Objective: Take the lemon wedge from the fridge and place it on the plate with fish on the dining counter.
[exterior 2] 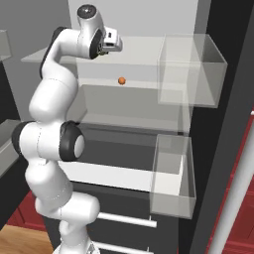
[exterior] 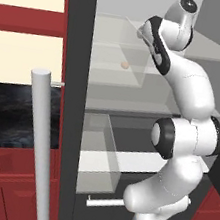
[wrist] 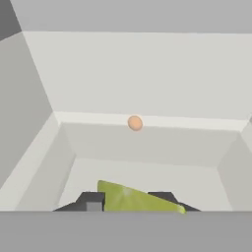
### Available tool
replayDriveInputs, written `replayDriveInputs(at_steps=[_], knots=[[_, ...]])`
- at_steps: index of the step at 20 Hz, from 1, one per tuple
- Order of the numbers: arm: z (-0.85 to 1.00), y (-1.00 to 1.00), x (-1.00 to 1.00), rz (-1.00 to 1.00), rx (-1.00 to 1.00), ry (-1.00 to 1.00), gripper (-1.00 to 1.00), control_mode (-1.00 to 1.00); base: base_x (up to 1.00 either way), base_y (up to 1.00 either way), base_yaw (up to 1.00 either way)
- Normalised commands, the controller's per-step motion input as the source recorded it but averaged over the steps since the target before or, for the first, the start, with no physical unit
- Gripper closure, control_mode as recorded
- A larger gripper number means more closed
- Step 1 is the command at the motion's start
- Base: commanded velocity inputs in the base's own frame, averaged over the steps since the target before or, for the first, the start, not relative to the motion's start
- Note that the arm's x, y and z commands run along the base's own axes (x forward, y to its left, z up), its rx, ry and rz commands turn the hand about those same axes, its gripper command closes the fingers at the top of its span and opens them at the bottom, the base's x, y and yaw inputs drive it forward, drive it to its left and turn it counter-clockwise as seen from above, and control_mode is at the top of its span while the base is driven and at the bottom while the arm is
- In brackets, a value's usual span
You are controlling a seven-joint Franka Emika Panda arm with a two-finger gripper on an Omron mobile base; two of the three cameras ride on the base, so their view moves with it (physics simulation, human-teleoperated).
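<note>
The fridge [exterior: 72, 75] stands open, showing its pale interior and glass shelves. My arm reaches up onto the upper shelf [exterior 2: 129, 94]. In the hand view, the yellow-green lemon wedge [wrist: 133, 199] lies between my two dark fingertips [wrist: 92, 201], which press against its sides. My gripper [wrist: 129, 203] is shut on the wedge, low over the shelf floor. From the right base view my hand [exterior 2: 110, 43] shows high at the shelf's front. The plate with fish and the dining counter are out of view.
A small orange ball [wrist: 135, 122] sits on the shelf below. Clear door bins [exterior 2: 191, 74] hang on the right door, another bin [exterior: 99, 156] on the left. A long silver handle [exterior: 40, 146] rises nearby. Black-topped red cabinets [exterior: 14, 116] stand left.
</note>
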Motion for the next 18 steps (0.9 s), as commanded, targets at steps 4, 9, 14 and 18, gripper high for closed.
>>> replayDriveInputs(at_steps=[4,9,14,18], knots=[[0.0,0.0,-1.0,0.0,0.12,-0.21,1.0,-1.0,0.0,0.0,0.0],[0.0,0.05,-1.0,0.0,0.19,-0.4,1.0,-1.0,0.0,0.0,0.0],[0.08,0.1,-1.0,0.03,0.24,-0.21,1.0,-1.0,0.0,0.0,0.0],[-0.19,0.02,-1.0,0.01,0.16,0.0,1.0,-1.0,0.0,0.0,0.0]])
